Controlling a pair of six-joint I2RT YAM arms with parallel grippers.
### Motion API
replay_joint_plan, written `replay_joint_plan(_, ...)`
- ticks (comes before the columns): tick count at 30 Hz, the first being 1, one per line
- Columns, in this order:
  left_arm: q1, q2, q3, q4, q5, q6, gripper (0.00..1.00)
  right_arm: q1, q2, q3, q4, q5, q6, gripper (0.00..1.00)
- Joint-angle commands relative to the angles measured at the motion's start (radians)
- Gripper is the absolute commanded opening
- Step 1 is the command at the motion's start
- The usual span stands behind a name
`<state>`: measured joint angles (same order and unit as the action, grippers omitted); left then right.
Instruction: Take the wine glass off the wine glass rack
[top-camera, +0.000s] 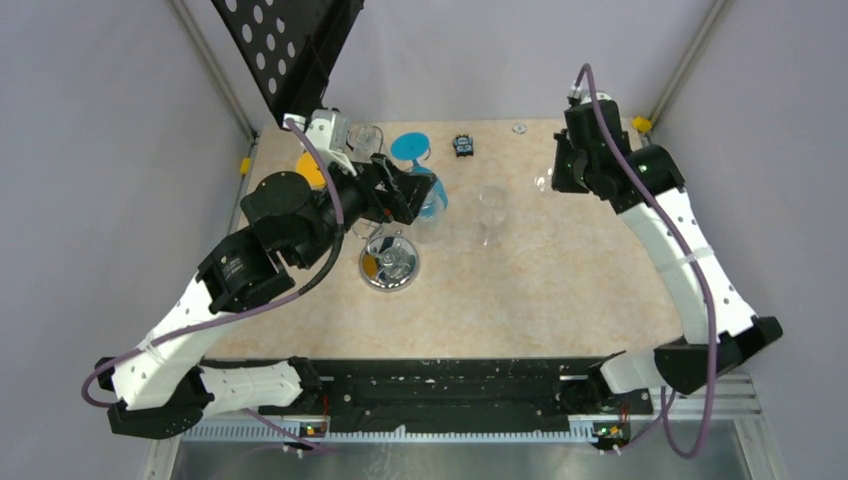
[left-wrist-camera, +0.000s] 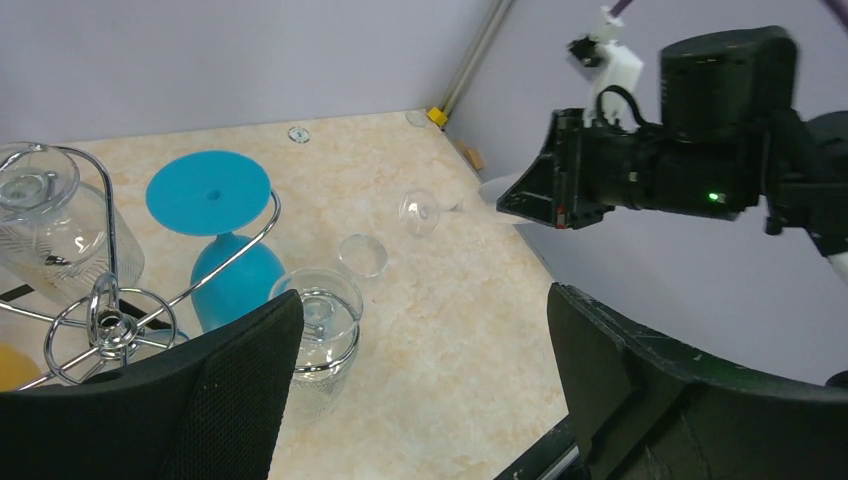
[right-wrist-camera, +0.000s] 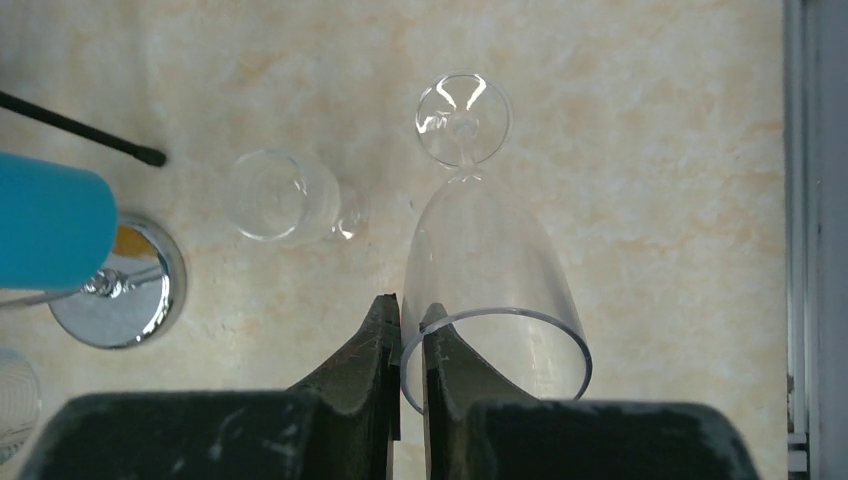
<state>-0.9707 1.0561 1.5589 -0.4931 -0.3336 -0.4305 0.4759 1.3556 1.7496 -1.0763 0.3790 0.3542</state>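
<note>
Clear stemmed wine glass (right-wrist-camera: 485, 270): off the rack, far right of the bench, pinched by its rim.

Left to right:
- Left arm (top-camera: 255, 265) reaches in over the rack. Its jaws stand wide apart with nothing between them, just beside the hanging glasses.
- Silver wire rack with curled hooks and a round chrome base (left-wrist-camera: 105, 320) stands on the beige marbled bench (right-wrist-camera: 650, 200). It is loaded with inverted glasses, among them a blue wine glass (left-wrist-camera: 215, 190) and clear ones on either side.
- A second clear glass (right-wrist-camera: 270, 195) stands free on the bench, between the rack and the held glass, apart from both.
- Right arm (top-camera: 680, 240): jaws closed tight on the rim wall of the clear stemmed wine glass, one finger inside the bowl and one outside. The foot points away from the wrist. The foot is clear of the bench.

Step, as a judgement: removal looks done, and the carry or set-down of the freed glass is in hand.

Next move calls for lowering it to a bare patch well apart from the standing glass, then easing the jaws apart. A rim pinch is thin and the glass is tilted, so it could slip or roll on release; steady it before letting go.
</note>
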Motion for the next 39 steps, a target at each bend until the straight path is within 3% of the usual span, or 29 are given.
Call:
replay_joint_plan(1,-0.003,-0.005,0.04,-0.005,-0.005,0.02,0.95,-0.072,0.051,0.013,-0.06,-0.223,-0.052,0.0)
replay_joint_plan(8,-0.003,-0.001,0.04,-0.01,-0.007,0.038,0.95,-0.098,0.159,0.008,-0.108,-0.308,-0.128,0.0)
replay_joint_plan(33,-0.002,0.018,0.042,-0.02,-0.031,0.057,0.95,-0.118,0.36,0.032,-0.093,-0.251,-0.181,0.0)
replay_joint_plan(39,-0.002,0.038,0.055,-0.027,-0.033,0.046,0.95,-0.124,0.363,0.06,-0.094,-0.248,-0.19,0.28)
